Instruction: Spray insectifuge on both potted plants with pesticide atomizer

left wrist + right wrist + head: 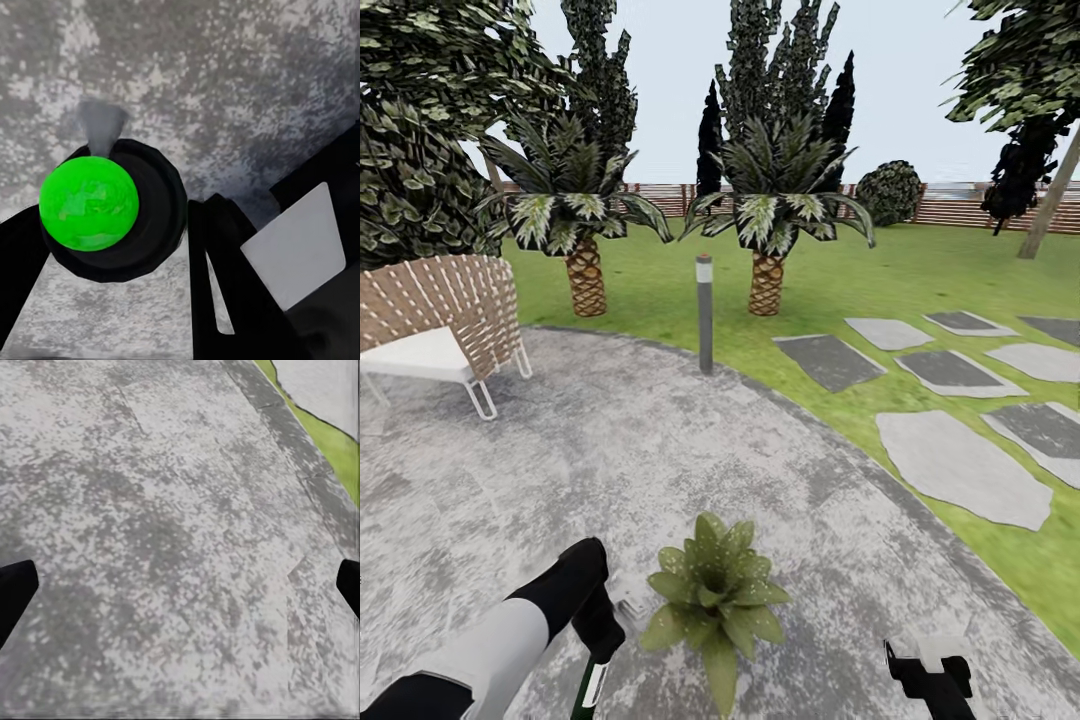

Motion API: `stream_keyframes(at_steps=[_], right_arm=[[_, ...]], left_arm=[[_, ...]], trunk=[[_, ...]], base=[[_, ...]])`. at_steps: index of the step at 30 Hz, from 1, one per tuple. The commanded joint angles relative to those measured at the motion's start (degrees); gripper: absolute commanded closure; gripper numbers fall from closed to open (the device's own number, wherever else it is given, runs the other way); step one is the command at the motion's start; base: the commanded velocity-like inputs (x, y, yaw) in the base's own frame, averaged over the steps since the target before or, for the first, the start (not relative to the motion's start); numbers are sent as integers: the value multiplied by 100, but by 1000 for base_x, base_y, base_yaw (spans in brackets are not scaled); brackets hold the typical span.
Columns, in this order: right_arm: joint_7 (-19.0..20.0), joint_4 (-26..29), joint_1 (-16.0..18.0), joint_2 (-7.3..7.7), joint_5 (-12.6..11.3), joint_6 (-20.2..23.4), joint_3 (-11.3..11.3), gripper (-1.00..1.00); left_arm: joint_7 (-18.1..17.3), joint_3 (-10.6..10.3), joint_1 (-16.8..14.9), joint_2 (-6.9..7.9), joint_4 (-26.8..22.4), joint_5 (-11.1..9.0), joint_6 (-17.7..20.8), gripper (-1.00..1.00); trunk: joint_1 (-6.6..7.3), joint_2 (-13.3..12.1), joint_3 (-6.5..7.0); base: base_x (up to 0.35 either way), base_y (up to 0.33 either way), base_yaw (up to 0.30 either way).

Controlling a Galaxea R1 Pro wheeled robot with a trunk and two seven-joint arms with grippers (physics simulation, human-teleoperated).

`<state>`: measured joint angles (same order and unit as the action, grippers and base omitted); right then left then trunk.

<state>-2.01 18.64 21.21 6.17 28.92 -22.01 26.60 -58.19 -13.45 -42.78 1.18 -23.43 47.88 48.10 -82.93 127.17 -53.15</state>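
One potted plant [715, 592], a low rosette of pointed green leaves dotted with fine whitish insectifuge specks, sits on the grey stone patio [660, 440] of the garden, close in front of me. My left gripper [594, 682] hangs just to the plant's left. In the left wrist view this gripper [112, 251] is shut on the pesticide atomizer [112, 210], a dark round bottle seen from above with a bright green top. A small grey cone of mist [101, 124] leaves the bottle over the stone. To the plant's right, my right gripper [930, 668] [180, 592] is open over bare stone.
A wicker chair [445, 320] stands at the patio's left. A grey post [704, 312] marks the patio's far edge, with two palms [765, 215] behind it on grass. Stepping stones [960, 465] lie to the right. A slatted fence [960, 205] closes the back.
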Motion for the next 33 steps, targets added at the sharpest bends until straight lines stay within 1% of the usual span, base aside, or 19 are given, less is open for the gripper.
stream_keyframes(at_steps=[1,2,5,12,15,17,18,19,20,21,22,23,25,27,28,31,33], right_arm=[[-19,-10,6,-2,59,-27,33,-100],[-19,-10,6,-2,60,-26,30,-100],[-19,-10,6,-2,59,-26,29,-100],[-19,-10,6,-2,57,-29,29,-100],[-19,-10,6,-2,58,-26,30,-100],[-17,-10,6,-2,60,-27,29,-100],[-18,-10,6,-2,61,-28,34,-100],[-18,-10,6,-2,61,-29,31,-100],[-18,-10,6,-2,61,-28,32,-100],[-18,-10,6,-2,61,-27,30,-100],[-18,-10,6,-2,61,-29,30,-100],[-17,-10,6,-2,61,-26,32,-100],[-18,-10,6,-2,61,-25,30,-100],[-17,-10,6,-2,61,-27,29,-100],[-18,-10,6,-2,61,-29,30,-100],[-18,-10,6,-2,61,-26,30,-100],[-17,-10,6,-2,59,-28,29,-100]], left_arm=[[41,-1,-2,4,-13,39,31,100],[111,14,0,-19,-13,37,34,100],[116,17,6,-39,-10,37,34,100],[108,23,0,-29,-13,37,41,100],[-59,9,-80,32,-13,33,52,100],[-378,-10,-265,65,-13,47,15,100],[-648,-39,-491,114,-9,48,-4,100],[-893,-143,-707,188,-6,47,-13,100],[-1013,-221,-791,217,-5,46,-19,100],[-1200,-343,-881,242,-5,48,-26,100],[-1311,-432,-917,251,-4,50,-35,100],[-1449,-610,-953,261,-4,53,-50,100],[-1521,-803,-971,274,-4,54,-61,100],[-1537,-855,-975,311,0,54,-63,100],[-1545,-883,-948,364,18,49,-71,100],[-1546,-909,-908,419,60,46,-96,100],[-1550,-916,-901,482,73,41,-207,100]], trunk=[[4,3,-5],[4,3,-5],[4,3,-5],[4,3,-5],[4,3,-5],[4,3,-5],[4,3,-5],[4,3,-5],[4,3,-5],[4,3,-5],[4,3,-5],[4,3,-5],[4,3,-5],[4,3,-5],[4,3,-5],[4,3,-5],[4,3,-5]], base=[[-269,-172,0],[-52,-48,0],[119,-128,79],[175,-160,244],[17,-16,55],[4,-4,12],[1,-1,4],[1,0,2],[0,0,1],[0,0,0],[0,0,0],[0,0,0],[0,0,0],[0,0,0],[0,0,0],[0,0,91],[0,0,228]])
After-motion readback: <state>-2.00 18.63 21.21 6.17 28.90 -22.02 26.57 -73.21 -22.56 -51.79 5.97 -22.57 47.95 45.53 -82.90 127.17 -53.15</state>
